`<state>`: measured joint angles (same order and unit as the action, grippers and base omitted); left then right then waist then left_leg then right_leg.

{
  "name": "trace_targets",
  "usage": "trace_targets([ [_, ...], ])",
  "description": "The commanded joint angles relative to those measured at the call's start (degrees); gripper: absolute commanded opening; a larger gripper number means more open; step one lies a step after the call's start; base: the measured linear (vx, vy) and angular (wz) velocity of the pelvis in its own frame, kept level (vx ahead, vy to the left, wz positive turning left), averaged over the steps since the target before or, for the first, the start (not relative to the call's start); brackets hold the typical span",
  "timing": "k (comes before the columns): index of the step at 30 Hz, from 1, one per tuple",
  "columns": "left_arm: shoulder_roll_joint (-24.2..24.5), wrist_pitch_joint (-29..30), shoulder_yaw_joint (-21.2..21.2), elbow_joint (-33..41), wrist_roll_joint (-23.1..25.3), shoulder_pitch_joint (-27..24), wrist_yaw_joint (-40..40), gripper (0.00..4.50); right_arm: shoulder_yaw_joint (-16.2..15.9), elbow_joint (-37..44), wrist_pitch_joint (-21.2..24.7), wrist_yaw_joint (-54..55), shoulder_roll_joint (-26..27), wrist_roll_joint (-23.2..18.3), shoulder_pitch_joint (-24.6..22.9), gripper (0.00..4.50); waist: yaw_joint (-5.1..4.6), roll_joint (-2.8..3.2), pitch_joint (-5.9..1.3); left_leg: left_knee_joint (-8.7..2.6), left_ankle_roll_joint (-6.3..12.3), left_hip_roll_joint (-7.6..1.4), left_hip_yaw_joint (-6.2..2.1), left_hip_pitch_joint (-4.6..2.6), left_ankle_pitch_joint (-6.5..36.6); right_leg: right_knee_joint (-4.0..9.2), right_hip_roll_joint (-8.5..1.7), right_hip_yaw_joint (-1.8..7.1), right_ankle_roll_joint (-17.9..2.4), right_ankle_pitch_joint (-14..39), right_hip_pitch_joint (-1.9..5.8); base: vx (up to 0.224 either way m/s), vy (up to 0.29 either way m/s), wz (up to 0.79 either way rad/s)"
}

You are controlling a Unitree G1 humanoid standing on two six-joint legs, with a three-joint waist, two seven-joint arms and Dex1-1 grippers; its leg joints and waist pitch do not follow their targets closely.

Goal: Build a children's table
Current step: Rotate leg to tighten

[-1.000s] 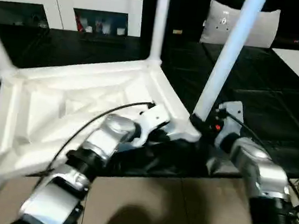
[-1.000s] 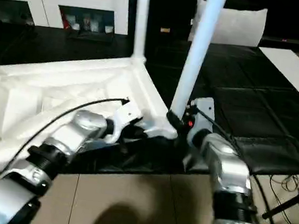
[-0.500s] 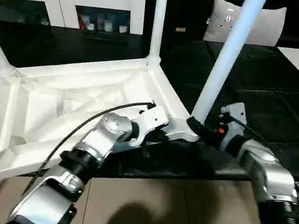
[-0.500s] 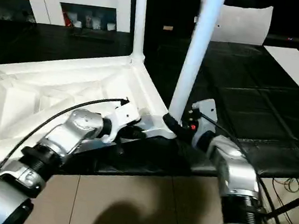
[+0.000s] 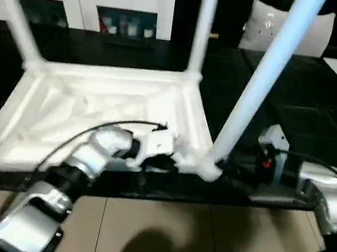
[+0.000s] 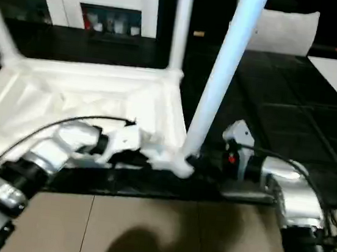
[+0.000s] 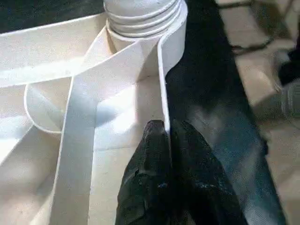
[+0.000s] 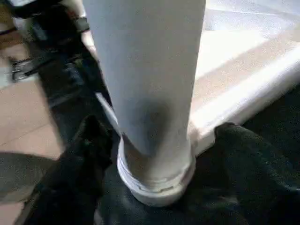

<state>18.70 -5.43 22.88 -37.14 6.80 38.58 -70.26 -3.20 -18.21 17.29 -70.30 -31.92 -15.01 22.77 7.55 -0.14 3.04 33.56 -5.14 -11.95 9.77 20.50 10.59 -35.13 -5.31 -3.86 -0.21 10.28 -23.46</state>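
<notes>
At the near rim of the upturned tabletop (image 5: pixel 97 102), just beside its corner socket (image 7: pixel 140 14), the left hand (image 7: pixel 168 136) is clamped on the thin edge wall, seemingly so that the piece is steadied on the dark surface (image 5: pixel 315 132); the right hand (image 8: pixel 154 154) is set with its fingers apart on either side of the base of the near leg (image 5: pixel 255 93), which stands upright in that socket, probably so it can be seated or turned. Two further legs (image 5: pixel 200 31) are seen upright in the far corners beyond both hands.

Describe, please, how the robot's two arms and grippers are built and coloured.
Both forearms are rounded silver shells with black ribbed collars. A thin black cable arcs over the left arm, which ends in a white wrist block. The right arm carries a white bracket with a small red light and its own black cable. The gripper fingers are matte black.
</notes>
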Motion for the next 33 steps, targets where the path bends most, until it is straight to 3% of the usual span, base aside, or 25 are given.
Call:
trace_targets([
  [1,0.51,-2.10,4.15,2.26,0.68,-0.37,-5.71,0.00,-1.20,1.50,1.48,-3.88,-1.38,-1.64,-0.15,3.42,0.01,-0.98,-3.99,-3.20,5.57,-1.24,0.49,-0.01,7.31,3.36,-2.63,2.14,-14.46,6.78,3.46,0.000,0.000,0.00],
  [3,0.83,-2.51,4.51,2.80,0.47,-0.48,-6.96,0.00,-1.67,1.61,1.59,-4.80,-1.70,-1.78,-0.17,3.31,0.33,-0.97,-4.01,-3.19,5.16,-1.30,0.52,-0.18,7.78,3.38,-2.66,2.20,-14.48,7.13,3.32,0.000,0.000,0.00],
  [4,1.31,-3.26,5.11,3.63,0.12,-0.56,-8.86,0.00,-2.45,1.91,2.11,-6.43,-2.04,-2.20,-0.26,3.11,0.38,-1.31,-4.01,-3.16,5.18,-1.27,0.59,-0.23,7.93,3.42,-2.62,2.19,-14.47,7.30,3.31,0.000,0.000,0.00],
  [5,1.64,-3.95,5.59,4.16,-0.11,-0.47,-10.17,0.00,-3.11,2.25,2.84,-7.78,-2.17,-2.70,-0.34,2.98,0.57,-1.09,-3.96,-3.28,4.88,-1.35,0.48,-0.14,8.04,3.38,-2.76,2.20,-14.22,7.99,3.32,0.000,0.000,0.00],
  [14,1.64,-4.73,5.34,3.74,-0.47,0.07,-11.16,0.00,-4.02,2.91,4.36,-9.76,-2.09,-3.46,-0.64,2.24,0.68,-1.33,-4.00,-3.28,3.59,-1.17,0.40,0.02,8.14,3.52,-2.79,2.23,-12.79,10.19,3.39,0.000,0.000,0.00],
  [19,0.93,-2.49,3.82,2.70,-1.87,0.25,-10.48,0.00,-3.90,4.68,6.91,-10.19,-1.82,-5.43,-1.83,2.09,0.82,-1.34,-4.07,-3.14,4.20,-1.15,0.47,0.02,6.55,3.26,-2.68,2.23,-13.43,7.62,3.38,0.000,0.000,0.00],
  [20,0.06,0.96,2.55,2.73,-2.82,0.03,-8.61,0.00,-2.57,6.07,7.98,-7.48,-0.67,-6.44,-2.45,2.09,0.87,-1.35,-4.09,-3.13,4.25,-1.14,0.46,0.02,6.59,3.27,-2.72,2.21,-13.47,7.72,3.39,0.000,0.000,0.00],
  [22,-0.14,1.83,2.24,2.79,-3.03,0.00,-8.13,0.00,-2.25,6.43,8.19,-6.75,-0.40,-6.63,-2.57,2.08,0.83,-1.37,-3.99,-3.20,3.99,-1.08,0.48,0.05,7.08,3.44,-2.72,2.22,-13.17,8.99,3.36,0.000,0.000,0.00],
  [26,-3.19,8.57,-1.06,0.87,-2.92,1.21,0.75,0.00,1.26,3.92,9.04,10.42,6.30,-2.41,-0.40,2.07,0.03,-1.28,-3.37,-3.77,0.87,-0.71,0.29,-0.04,11.43,4.91,-2.88,2.06,-8.72,22.39,2.88,0.000,0.000,0.00],
  [27,-4.30,10.48,-2.05,0.30,-2.88,1.62,3.84,0.00,2.39,2.74,10.16,16.42,8.62,-1.04,0.70,2.06,-0.43,-1.40,-3.43,-4.03,-0.24,-0.48,0.01,0.30,11.27,4.97,-2.82,1.85,-7.24,24.44,3.31,0.000,0.000,0.00],
  [28,-4.90,11.52,-2.55,0.04,-2.84,1.84,5.50,0.00,2.84,2.33,10.81,19.23,9.69,-0.45,1.19,2.06,-0.43,-1.40,-3.43,-4.03,-0.24,-0.48,0.01,0.30,11.27,4.97,-2.82,1.85,-7.24,24.44,3.31,0.000,0.000,0.00],
  [30,-6.87,15.07,-4.11,-0.86,-2.56,2.63,11.07,0.00,4.06,1.29,13.19,27.87,13.02,1.39,2.66,2.02,-1.71,-1.26,-3.53,-4.14,-1.06,-0.41,-0.15,0.13,11.41,5.16,-2.65,1.80,-6.67,24.29,3.05,0.000,0.000,0.00],
  [31,-6.97,15.25,-4.19,-0.90,-2.55,2.68,11.35,0.00,4.11,1.26,13.32,28.29,13.18,1.48,2.73,2.00,-2.16,-1.33,-3.67,-4.05,-0.92,-0.37,-0.13,0.20,11.11,5.03,-2.56,1.84,-7.30,22.25,3.17,0.000,0.000,0.00],
  [33,-9.85,18.22,-5.78,-2.06,-2.21,3.51,18.00,0.00,6.78,-0.27,14.92,40.77,17.98,3.53,4.24,1.98,-2.50,-1.28,-3.85,-3.86,-0.24,-0.36,0.05,0.31,9.21,4.64,-2.51,2.03,-8.71,17.44,3.13,0.000,0.000,0.00],
])
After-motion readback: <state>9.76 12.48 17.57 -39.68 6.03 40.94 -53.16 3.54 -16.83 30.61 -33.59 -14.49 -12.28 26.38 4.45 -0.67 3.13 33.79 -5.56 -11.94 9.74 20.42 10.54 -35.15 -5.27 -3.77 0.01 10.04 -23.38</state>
